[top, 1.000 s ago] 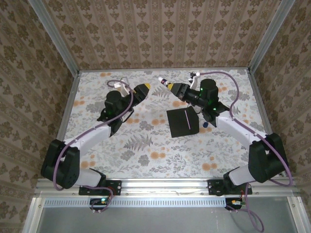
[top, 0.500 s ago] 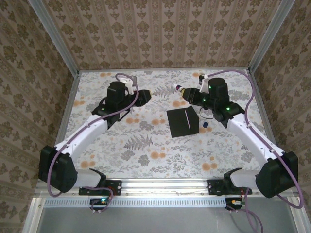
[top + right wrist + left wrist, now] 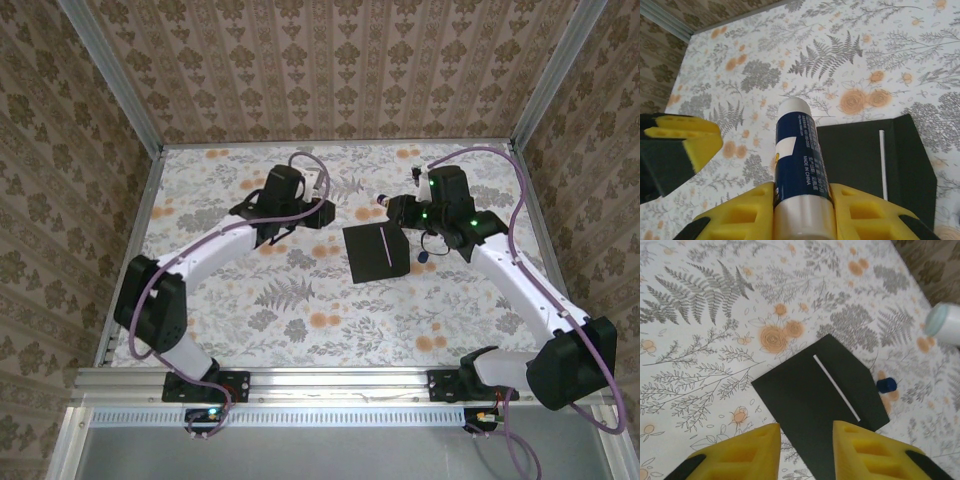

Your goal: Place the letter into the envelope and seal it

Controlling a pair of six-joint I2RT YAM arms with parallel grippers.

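You have one black envelope (image 3: 377,252) lying flat on the floral table (image 3: 250,300), just right of centre in the top view, with a thin white strip running down its face. Your left gripper (image 3: 802,447) sits just upper left of it there, jaws spread and empty. Your right gripper (image 3: 802,205) pinches one white-and-blue tube (image 3: 796,145) printed "MADE IN CHINA". One small blue cap (image 3: 886,385) lies just beside the envelope's right edge.
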